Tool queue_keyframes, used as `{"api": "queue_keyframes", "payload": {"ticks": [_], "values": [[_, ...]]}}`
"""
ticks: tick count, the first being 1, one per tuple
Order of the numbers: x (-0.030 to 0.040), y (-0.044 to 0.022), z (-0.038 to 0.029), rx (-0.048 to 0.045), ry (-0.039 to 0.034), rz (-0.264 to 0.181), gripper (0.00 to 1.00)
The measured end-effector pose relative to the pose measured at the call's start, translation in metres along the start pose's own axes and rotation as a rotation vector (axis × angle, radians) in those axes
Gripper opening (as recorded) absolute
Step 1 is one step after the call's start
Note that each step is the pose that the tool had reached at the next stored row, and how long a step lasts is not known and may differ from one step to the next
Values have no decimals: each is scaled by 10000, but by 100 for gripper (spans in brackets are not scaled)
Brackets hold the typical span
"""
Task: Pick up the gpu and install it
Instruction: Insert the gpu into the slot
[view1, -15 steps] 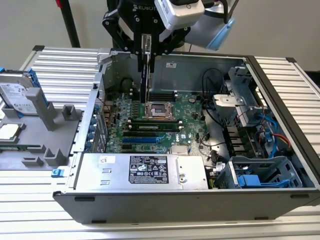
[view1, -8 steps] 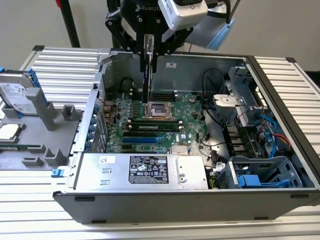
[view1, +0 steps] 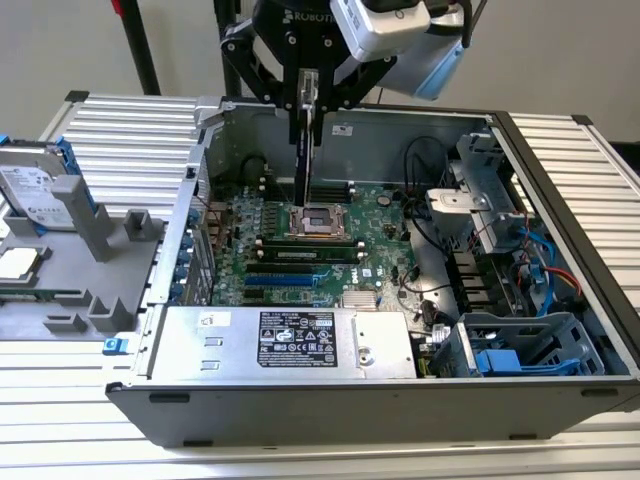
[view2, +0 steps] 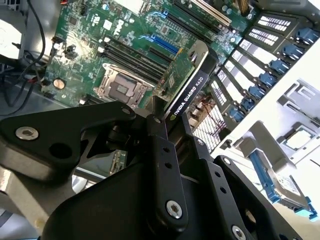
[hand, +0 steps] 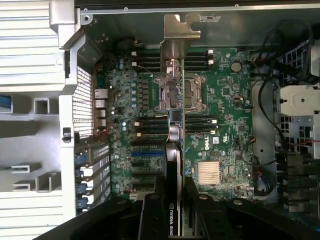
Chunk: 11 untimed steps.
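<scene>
Our end effector (view1: 308, 105) is closed tight on the gpu (view1: 301, 170) — its two black fingers (view2: 162, 145) pinch the card from both sides. The gpu hangs in the air inside the open computer case (view1: 560, 150), standing on edge with its long side roughly level. It is over the big green motherboard (view1: 380, 215), and in the exterior view its black end is near the square CPU socket (view1: 318, 222). We cannot tell if it touches the board. It is not in a slot — the blue slots (view1: 285, 270) sit nearer the silver power supply (view1: 290, 340).

In the second wrist view the gpu (view2: 190, 85) shows a green face and a black edge. In the first wrist view we look along the thin gpu (hand: 172, 165), and its silver bracket (hand: 181, 30) is at the end far from the fingers.

Outside the case, on the exterior view's left, a hard drive with blue rails (view1: 35, 190) stands in a grey holder (view1: 100, 240) on the ribbed bench (view1: 130, 130).
</scene>
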<state>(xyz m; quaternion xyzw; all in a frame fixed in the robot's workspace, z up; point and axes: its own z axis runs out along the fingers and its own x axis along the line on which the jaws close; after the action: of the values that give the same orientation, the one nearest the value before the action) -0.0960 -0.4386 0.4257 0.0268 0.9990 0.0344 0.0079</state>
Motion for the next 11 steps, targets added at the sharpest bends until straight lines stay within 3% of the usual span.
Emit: {"api": "queue_keyframes", "payload": {"ticks": [11], "values": [[-144,7,2,0,0,0,0]]}}
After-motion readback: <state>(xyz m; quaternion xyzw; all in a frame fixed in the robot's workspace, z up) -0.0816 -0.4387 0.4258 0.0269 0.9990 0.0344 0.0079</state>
